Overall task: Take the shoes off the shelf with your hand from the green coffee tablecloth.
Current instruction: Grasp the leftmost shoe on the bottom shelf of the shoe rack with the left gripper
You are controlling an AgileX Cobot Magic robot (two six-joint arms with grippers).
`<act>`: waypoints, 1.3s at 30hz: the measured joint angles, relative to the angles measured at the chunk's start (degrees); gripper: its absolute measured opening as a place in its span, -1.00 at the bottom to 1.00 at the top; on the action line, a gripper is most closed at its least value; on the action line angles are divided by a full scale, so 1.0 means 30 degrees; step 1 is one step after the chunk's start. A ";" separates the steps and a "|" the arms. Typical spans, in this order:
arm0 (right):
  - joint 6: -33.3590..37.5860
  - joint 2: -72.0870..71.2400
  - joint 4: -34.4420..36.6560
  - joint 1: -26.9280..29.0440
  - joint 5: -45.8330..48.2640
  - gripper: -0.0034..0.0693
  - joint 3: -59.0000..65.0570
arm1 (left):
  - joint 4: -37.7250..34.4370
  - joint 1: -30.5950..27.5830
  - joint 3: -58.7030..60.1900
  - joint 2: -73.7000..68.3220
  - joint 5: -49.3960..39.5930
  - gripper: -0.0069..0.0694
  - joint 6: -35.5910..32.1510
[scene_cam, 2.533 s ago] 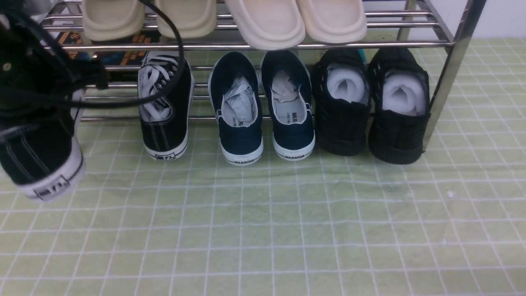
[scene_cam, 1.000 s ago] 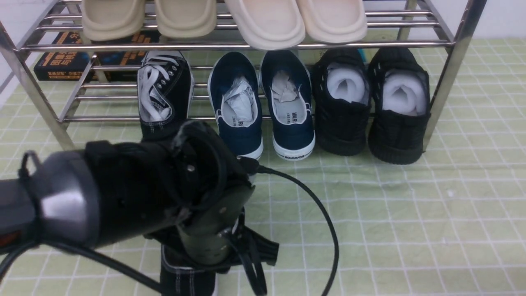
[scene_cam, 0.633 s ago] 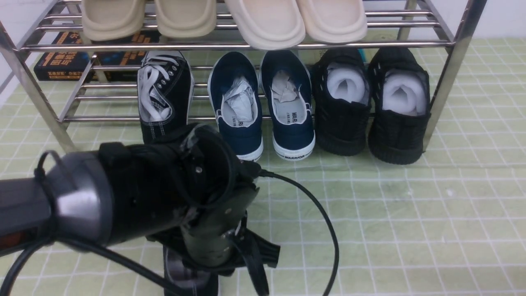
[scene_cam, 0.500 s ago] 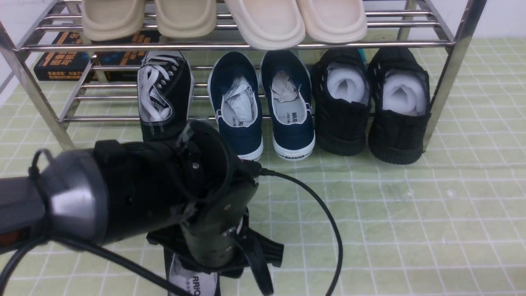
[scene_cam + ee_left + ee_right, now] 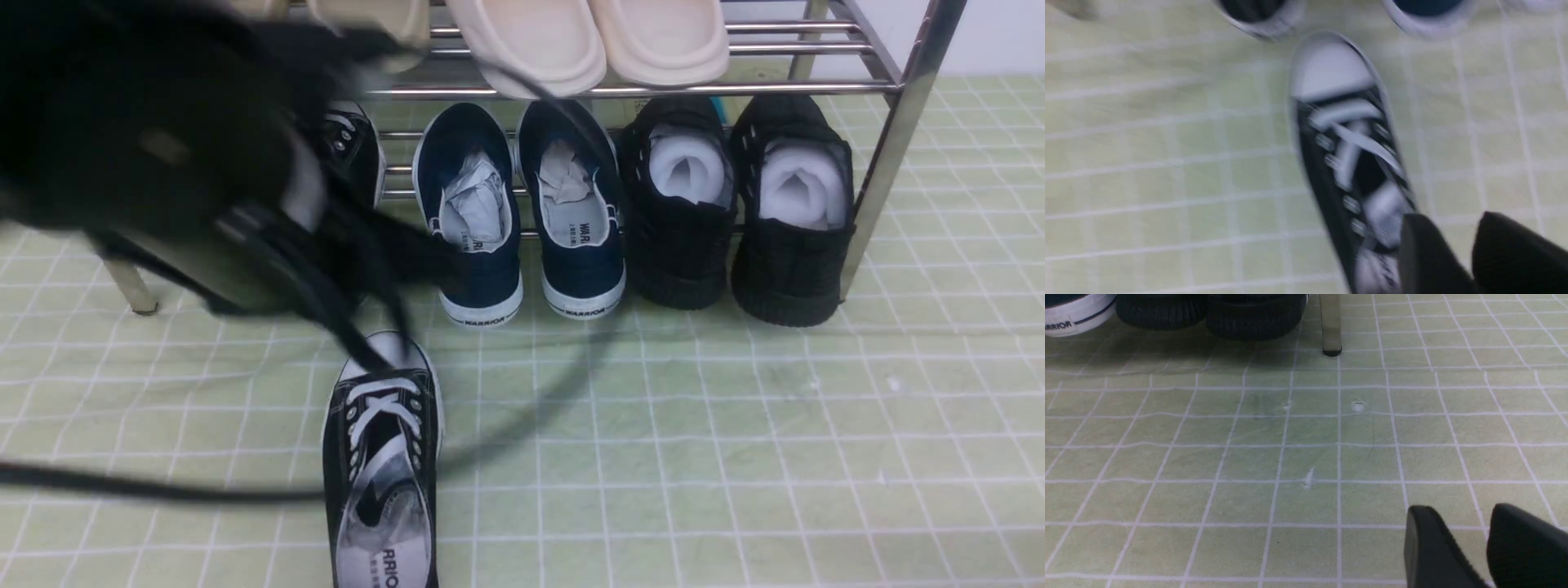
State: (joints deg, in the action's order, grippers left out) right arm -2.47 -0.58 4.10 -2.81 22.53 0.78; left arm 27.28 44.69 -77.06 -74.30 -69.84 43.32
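- Left hand (image 5: 1453, 223): fingers slightly apart, gripping nothing, hovering over the heel end of one sneaker (image 5: 1347, 155).
- That sneaker's on the green cloth (image 5: 735, 449), toe toward the shelf (image 5: 890, 122); its twin (image 5: 357, 151) sits on the bottom tier.

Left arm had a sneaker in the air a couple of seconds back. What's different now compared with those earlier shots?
The left tool carried the black canvas lace-up sneaker with white toe cap from the left down onto the pale green grid cloth, let go of it, and has lifted away toward the chrome tube shoe rack. Unchanged: the matching sneaker on the lower tier, the navy slip-ons and the all-black shoes.
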 joint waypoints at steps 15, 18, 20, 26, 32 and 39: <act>0.0000 0.0000 0.0000 0.0000 0.0000 -0.25 0.0000 | -0.5320 -1.0790 -0.0217 -0.3787 0.4993 -0.67 -0.4101; 0.0000 0.0000 0.0000 0.0000 0.0000 -0.25 0.0000 | -0.5417 -1.0790 -0.0217 -0.4858 0.6129 -0.54 -0.4238; 0.0000 0.0000 0.0000 0.0000 0.0000 -0.25 0.0000 | -0.5417 -1.0790 -0.0217 -0.5873 0.7526 -0.34 -0.4273; 0.0000 0.0000 0.0000 0.0000 0.0000 -0.25 0.0000 | -0.5417 -1.0790 -0.0217 -0.7372 1.0219 0.12 -0.4315; 0.0000 0.0000 0.0000 0.0000 0.0000 -0.25 0.0000 | -0.5400 -1.0790 -0.0217 -0.8892 1.1793 0.27 -0.4315; 0.0000 0.0000 0.0000 0.0000 0.0000 -0.25 0.0000 | -0.5442 -1.0790 -0.0234 -0.9919 1.2942 -0.05 -0.4315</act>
State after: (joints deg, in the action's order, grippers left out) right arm -2.47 -0.58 4.10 -2.81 22.53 0.78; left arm 10.95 12.32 -77.76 -104.06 -31.01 30.37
